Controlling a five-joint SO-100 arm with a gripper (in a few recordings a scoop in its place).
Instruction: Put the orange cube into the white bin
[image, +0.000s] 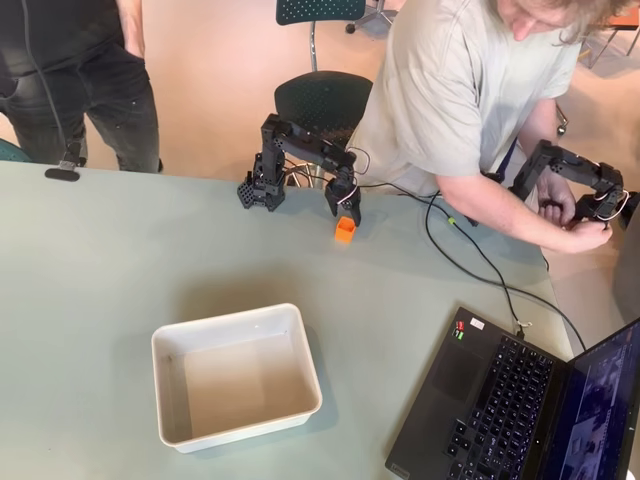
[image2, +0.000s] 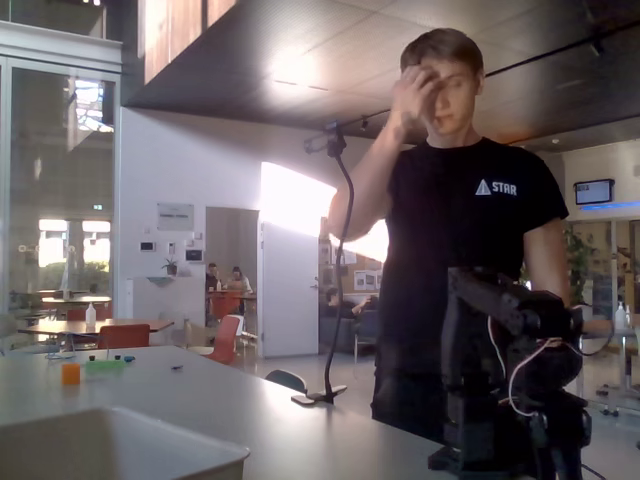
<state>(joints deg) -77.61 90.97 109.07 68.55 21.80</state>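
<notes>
In the overhead view, the cube (image: 345, 230) is seen on the counter (image: 100, 260), touching or just below the end effector (image: 343, 207) at its 6 o'clock. Whether the fingers are apart or clamped on it cannot be told. The bin (image: 236, 375) is placed well apart, at 7 o'clock from the cube.

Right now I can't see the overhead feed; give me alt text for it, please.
The black arm's gripper hangs just above the orange cube on the pale green table; whether its fingers touch the cube is unclear. The white bin lies nearer the camera, left of the cube, with nothing inside. A laptop occupies the lower right corner.
</notes>
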